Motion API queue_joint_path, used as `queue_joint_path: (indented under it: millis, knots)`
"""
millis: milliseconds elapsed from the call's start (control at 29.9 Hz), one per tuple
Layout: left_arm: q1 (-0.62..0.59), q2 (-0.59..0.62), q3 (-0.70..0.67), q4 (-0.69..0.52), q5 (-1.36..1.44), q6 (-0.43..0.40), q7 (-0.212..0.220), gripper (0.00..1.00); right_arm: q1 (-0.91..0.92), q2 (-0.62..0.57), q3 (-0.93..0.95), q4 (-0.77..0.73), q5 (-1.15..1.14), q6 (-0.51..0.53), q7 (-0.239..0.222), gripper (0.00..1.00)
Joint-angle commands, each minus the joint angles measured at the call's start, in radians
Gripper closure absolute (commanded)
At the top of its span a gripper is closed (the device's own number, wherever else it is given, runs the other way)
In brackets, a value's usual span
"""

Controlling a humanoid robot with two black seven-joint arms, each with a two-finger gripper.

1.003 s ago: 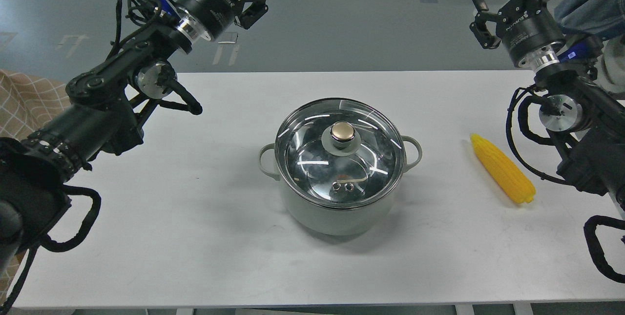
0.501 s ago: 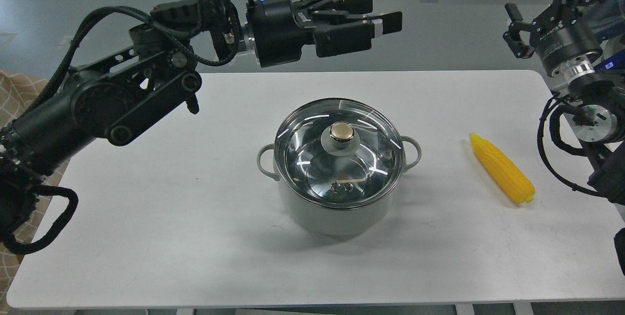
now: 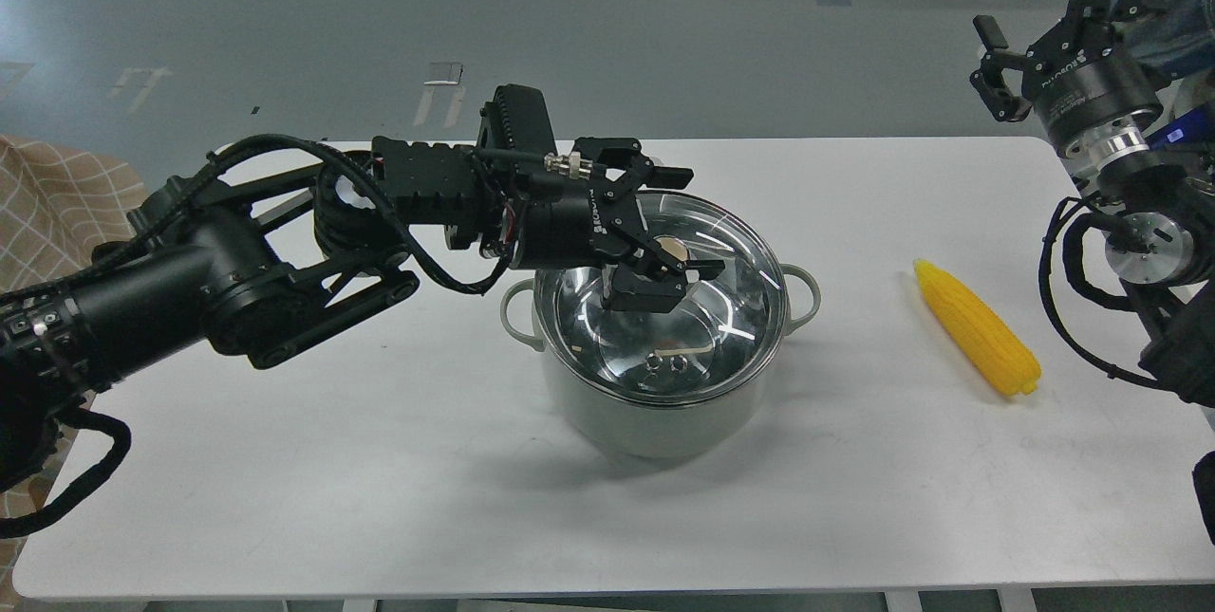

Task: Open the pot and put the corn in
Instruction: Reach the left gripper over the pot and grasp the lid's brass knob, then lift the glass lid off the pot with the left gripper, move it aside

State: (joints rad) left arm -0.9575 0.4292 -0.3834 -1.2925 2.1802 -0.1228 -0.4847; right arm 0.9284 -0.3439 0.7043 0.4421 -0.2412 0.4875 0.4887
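While the left pincer (image 3: pixel 669 247) hangs spread above the gold knob (image 3: pixel 672 251) of the glass lid (image 3: pixel 721 308), pot (image 3: pixel 655 403) mid-counter (image 3: pixel 285 422), corn (image 3: pixel 978 342) at 3 o'clock: centre, clamp, lift straight. Right pincer (image 3: pixel 1063 24) apart, idle.

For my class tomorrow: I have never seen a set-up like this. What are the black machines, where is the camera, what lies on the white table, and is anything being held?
The picture comes from a camera in a humanoid robot's head, looking forward and down, so the two black arms are its own. The left arm reaches in from the left; its tool, two fingers spread apart, is still above the gold knob of the glass lid. It does not grip the knob yet. The lid rests on a pale grey-green pot with two loop handles, in the middle of the white table. To the right of the pot, apart from it, lies a yellow corn cob. The right tool hangs raised at the upper right, open and empty.
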Motion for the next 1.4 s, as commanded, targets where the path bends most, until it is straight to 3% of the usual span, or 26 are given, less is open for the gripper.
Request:
queue_joint_path:
  millis: [0,301,468,668,702,735,869,1170,1370]
  knots:
    - [0.032,0.003,0.000,0.001,0.001,-0.001,0.000,0.03,0.000,0.000,0.001,0.000,-0.001,0.000,0.000,0.00]
    - [0.078,0.008,-0.008,0.013,0.001,-0.002,-0.002,0.09,-0.005,0.000,0.001,0.003,0.000,0.000,0.000,0.00]
    - [0.091,0.006,-0.006,0.015,-0.002,-0.002,0.006,0.19,-0.007,0.000,0.000,0.017,-0.001,0.000,0.000,0.00]
    - [0.092,0.003,-0.006,0.038,0.000,-0.002,0.008,0.43,-0.008,0.000,0.000,0.021,-0.001,0.000,0.000,0.00]
    - [0.092,0.003,-0.009,0.038,-0.002,-0.002,0.009,0.59,-0.008,0.000,0.000,0.021,-0.001,0.000,0.000,0.00]
    - [0.092,0.002,-0.012,0.038,-0.002,-0.002,0.009,0.66,-0.008,0.000,0.000,0.021,-0.001,0.000,0.000,0.00]
    - [0.089,-0.003,-0.017,0.038,-0.003,0.000,0.011,0.85,-0.008,0.000,0.000,0.021,-0.001,0.000,0.000,0.00]
    - [0.010,0.016,-0.037,0.015,-0.106,-0.005,0.008,0.87,-0.010,0.003,-0.002,0.023,-0.001,0.000,0.000,0.00]
    - [-0.037,0.181,-0.042,-0.043,-0.193,-0.009,-0.004,0.87,-0.019,0.003,0.000,0.023,-0.001,0.000,0.000,0.00]
